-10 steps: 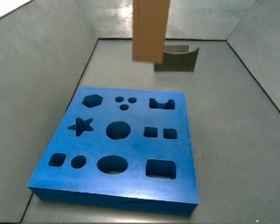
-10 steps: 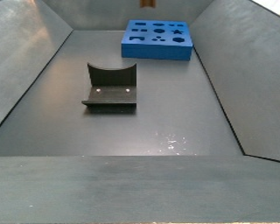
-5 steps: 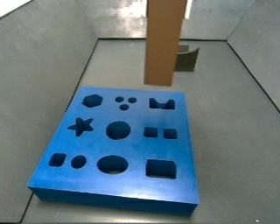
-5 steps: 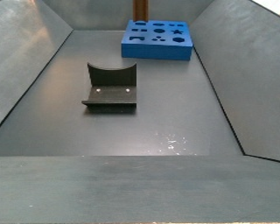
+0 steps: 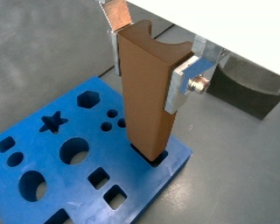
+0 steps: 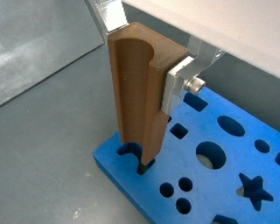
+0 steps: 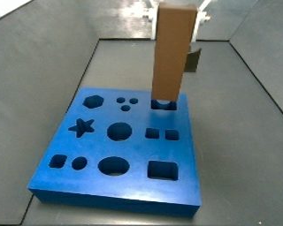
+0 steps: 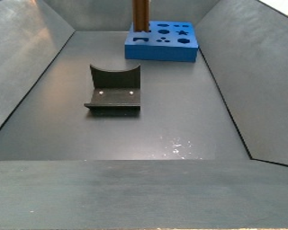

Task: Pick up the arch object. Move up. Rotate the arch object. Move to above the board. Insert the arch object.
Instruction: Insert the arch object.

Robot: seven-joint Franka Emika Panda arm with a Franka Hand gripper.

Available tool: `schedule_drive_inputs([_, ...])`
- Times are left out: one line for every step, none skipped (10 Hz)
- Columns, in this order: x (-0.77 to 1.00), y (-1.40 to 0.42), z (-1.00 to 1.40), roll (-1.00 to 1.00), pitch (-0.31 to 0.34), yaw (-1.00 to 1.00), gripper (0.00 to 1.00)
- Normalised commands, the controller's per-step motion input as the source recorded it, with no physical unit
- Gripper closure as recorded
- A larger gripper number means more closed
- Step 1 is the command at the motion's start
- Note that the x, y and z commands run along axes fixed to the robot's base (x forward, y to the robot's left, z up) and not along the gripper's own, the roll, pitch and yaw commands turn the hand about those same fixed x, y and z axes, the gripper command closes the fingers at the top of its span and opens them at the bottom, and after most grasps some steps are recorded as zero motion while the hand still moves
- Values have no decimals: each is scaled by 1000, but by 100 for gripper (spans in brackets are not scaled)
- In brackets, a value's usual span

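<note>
My gripper (image 5: 149, 61) is shut on the arch object (image 5: 149, 105), a tall orange-brown block held upright; a silver finger (image 5: 185, 79) presses its side. The gripper and block also show in a wrist view (image 6: 143, 57) and a side view (image 7: 173, 53). The block stands over the blue board (image 7: 138, 152), at its far edge. Its lower end is just above the dark notched cut-out there (image 5: 152, 159), not yet inside it. In a side view the block (image 8: 141, 13) rises above the board (image 8: 158, 52) at the far end of the bin.
The dark fixture (image 8: 112, 88) with a curved top edge stands on the grey floor mid-bin, apart from the board; it also shows behind the block (image 5: 241, 87) (image 7: 193, 60). Sloping grey walls (image 8: 26, 72) enclose the floor.
The gripper has lowered the arch object toward the board; its lower end now is just above the notched cut-out.
</note>
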Motion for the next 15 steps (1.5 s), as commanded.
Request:
schedule_drive_inputs([0,80,-534,70,0,6,100])
schedule_drive_inputs([0,63,-140,-16,0,0,100])
schedule_drive_inputs([0,6,-14,-13,0,0,100])
schedule_drive_inputs([63,60,-191,-1,0,0,100])
schedule_drive_inputs([174,69,-249,0,0,0,100])
schedule_drive_inputs([189,91,-326,0,0,0,100])
schedule_drive_inputs([191,71,-371,0,0,0,100])
schedule_drive_inputs([160,0,-366,0,0,0,100])
schedule_drive_inputs([63,0,-454,0,-26,0,100])
schedule_drive_inputs([0,0,-591,0,-26,0,100])
schedule_drive_inputs([0,0,-611,0,-19,0,100])
schedule_drive_inputs([0,0,-546,0,-20,0,100])
schedule_drive_inputs([0,0,0,0,-21,0,100])
schedule_drive_inputs([-100,0,0,31,0,-46,100])
schedule_drive_inputs([0,0,-6,40,0,-9,100])
